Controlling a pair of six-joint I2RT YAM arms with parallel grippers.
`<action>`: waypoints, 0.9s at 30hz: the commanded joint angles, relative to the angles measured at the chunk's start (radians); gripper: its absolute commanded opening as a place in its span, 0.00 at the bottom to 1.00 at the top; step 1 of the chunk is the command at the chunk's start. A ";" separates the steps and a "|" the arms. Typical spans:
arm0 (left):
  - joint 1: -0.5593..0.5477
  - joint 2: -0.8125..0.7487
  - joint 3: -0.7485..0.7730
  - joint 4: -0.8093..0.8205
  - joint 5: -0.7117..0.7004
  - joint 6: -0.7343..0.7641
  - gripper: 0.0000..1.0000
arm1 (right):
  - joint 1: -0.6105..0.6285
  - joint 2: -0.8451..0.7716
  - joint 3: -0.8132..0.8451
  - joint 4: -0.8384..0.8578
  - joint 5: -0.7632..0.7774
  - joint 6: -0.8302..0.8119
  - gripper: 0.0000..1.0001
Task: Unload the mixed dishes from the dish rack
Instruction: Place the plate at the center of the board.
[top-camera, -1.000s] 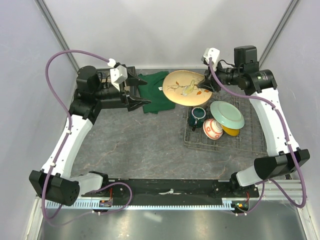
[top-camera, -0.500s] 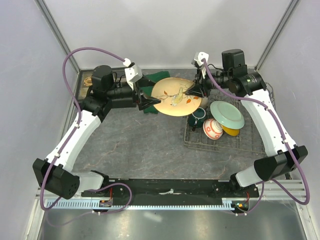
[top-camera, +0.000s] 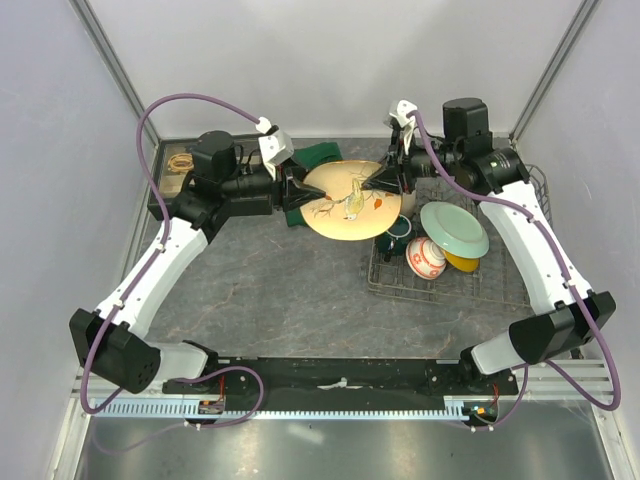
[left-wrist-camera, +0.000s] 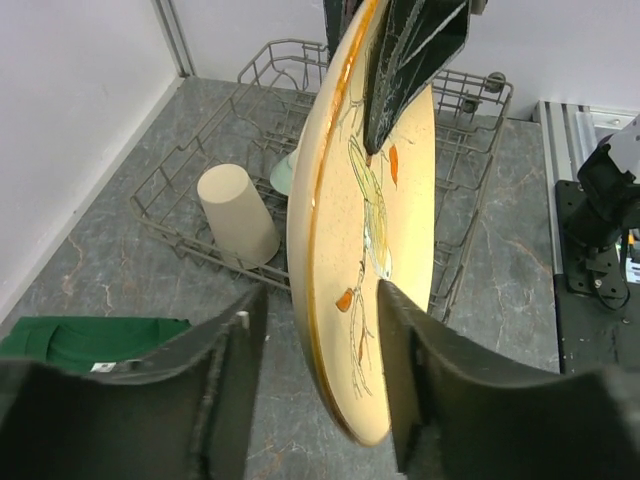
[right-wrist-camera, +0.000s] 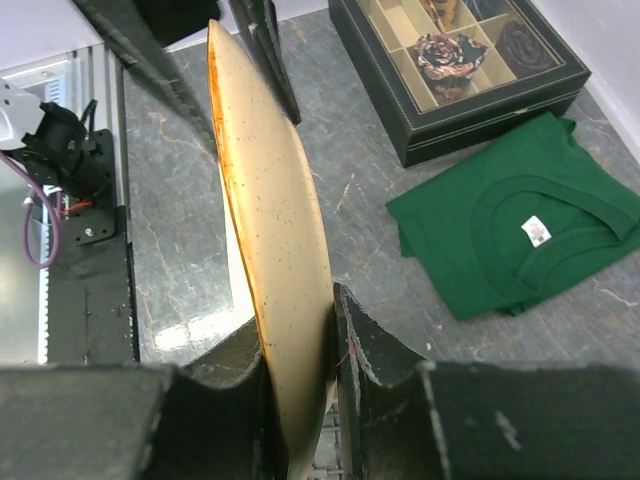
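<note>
Off the rack's 10 o'clock corner, cream plate (top-camera: 345, 200) (left-wrist-camera: 375, 250) (right-wrist-camera: 280, 260): in the air on edge, clear of the table, between the two grippers.
Right gripper (top-camera: 385, 178) (right-wrist-camera: 300, 350): clenched on the plate's rim from 3 o'clock, one finger on each face.
Left gripper (top-camera: 298, 193) (left-wrist-camera: 315, 330): half open, its fingers straddling the rim at 9 o'clock, with a gap showing on the plain face.
Dish rack (top-camera: 500, 285) (left-wrist-camera: 160, 215): at the table's 3 o'clock.
Inside the rack: dark green mug (top-camera: 397, 228), red-and-white bowl (top-camera: 426, 257), pale green plate (top-camera: 454, 229) over the small yellow plate (top-camera: 462, 263), and the beige tumbler (left-wrist-camera: 238, 215) near a side wall.
Green cloth (top-camera: 320, 152) (right-wrist-camera: 520, 245): flat at 11 o'clock.
Black tray (top-camera: 170, 175) (right-wrist-camera: 460, 60): at 10 o'clock.
</note>
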 joint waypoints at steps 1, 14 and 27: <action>-0.014 0.009 0.014 0.042 0.015 -0.028 0.41 | 0.010 -0.074 -0.002 0.154 -0.105 0.052 0.00; -0.025 -0.018 -0.038 0.027 -0.005 -0.042 0.02 | 0.013 -0.089 -0.040 0.177 -0.071 0.074 0.28; 0.106 -0.061 -0.142 -0.056 0.013 -0.054 0.02 | 0.012 -0.132 -0.112 0.176 0.012 0.034 0.72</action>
